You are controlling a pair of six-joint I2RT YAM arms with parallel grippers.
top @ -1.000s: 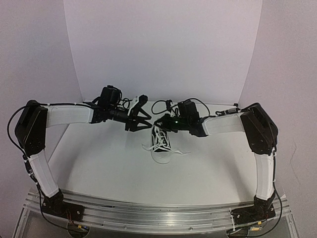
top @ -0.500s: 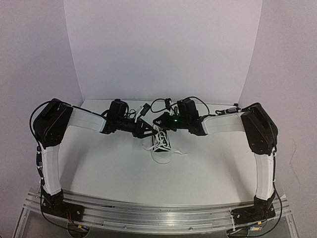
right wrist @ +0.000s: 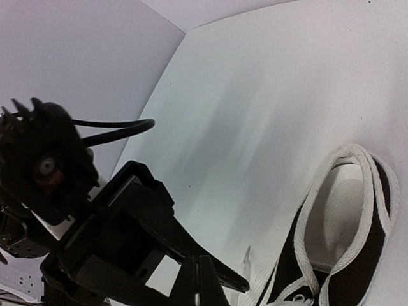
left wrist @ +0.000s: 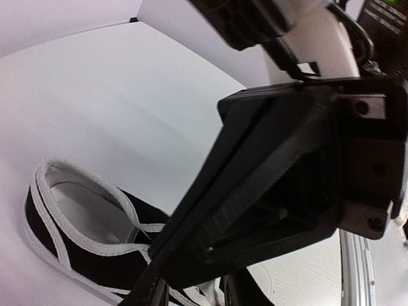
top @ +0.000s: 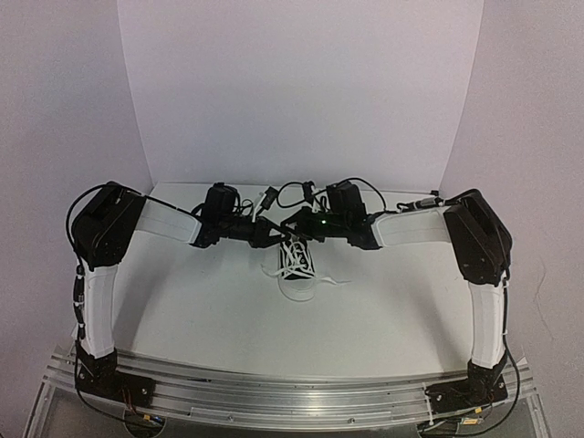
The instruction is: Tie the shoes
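The black shoe (top: 298,274) with white toe cap sits mid-table, toe toward me; its collar shows in the wrist views (left wrist: 76,255) (right wrist: 296,248). White laces (top: 294,257) are crossed over the tongue, with ends trailing to both sides. Both grippers meet tip to tip above the shoe's rear half. My right gripper (top: 294,230) (right wrist: 199,290) is shut, with a sliver of white lace between its pads. My left gripper (top: 276,235) (left wrist: 197,294) has its fingers a little apart at the frame's bottom edge, with white lace showing between them. The right gripper's body (left wrist: 287,178) fills the left wrist view.
A white tabletop (top: 182,301) is backed by pale walls that close in at the rear corners. An aluminium rail (top: 292,392) carries both arm bases at the near edge. Black cables (top: 292,190) loop above the wrists.
My left arm has swung right and lower until its gripper meets the right gripper over the shoe, and its jaws have narrowed. The right arm and the shoe have stayed put.
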